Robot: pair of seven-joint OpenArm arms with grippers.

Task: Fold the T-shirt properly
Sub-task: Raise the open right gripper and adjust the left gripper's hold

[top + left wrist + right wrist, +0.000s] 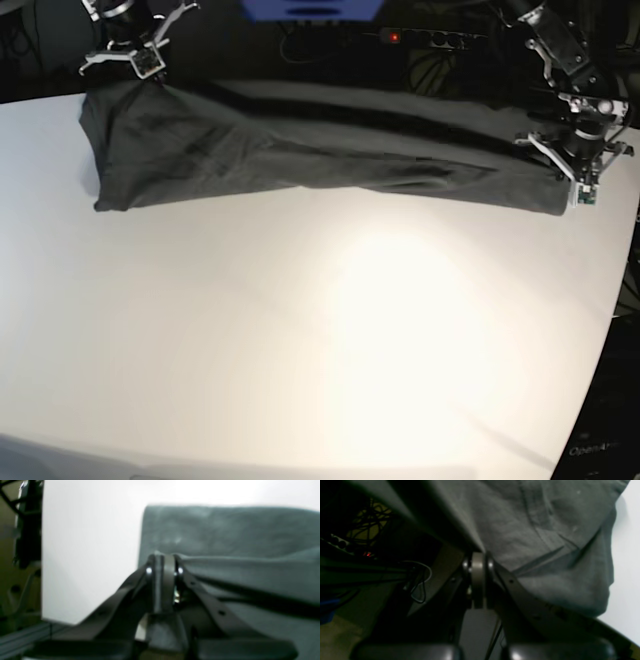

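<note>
The dark charcoal T-shirt (300, 150) lies stretched in a long band along the far side of the white table (300, 330). My left gripper (570, 175) is at the band's right end, shut on a fold of the fabric (225, 530); its closed fingertips (163, 557) pinch the cloth well above the table. My right gripper (148, 82) is at the band's far left corner, near the table's back edge. Its fingertips (480, 555) are shut on the shirt's edge, and the cloth (545, 530) drapes away from them to the right.
Behind the table's far edge are a power strip with a red light (395, 37), a blue object (310, 8) and loose cables (417, 580). The table's right edge runs close past my left gripper. White tabletop (87, 542) lies to the left of the shirt's end.
</note>
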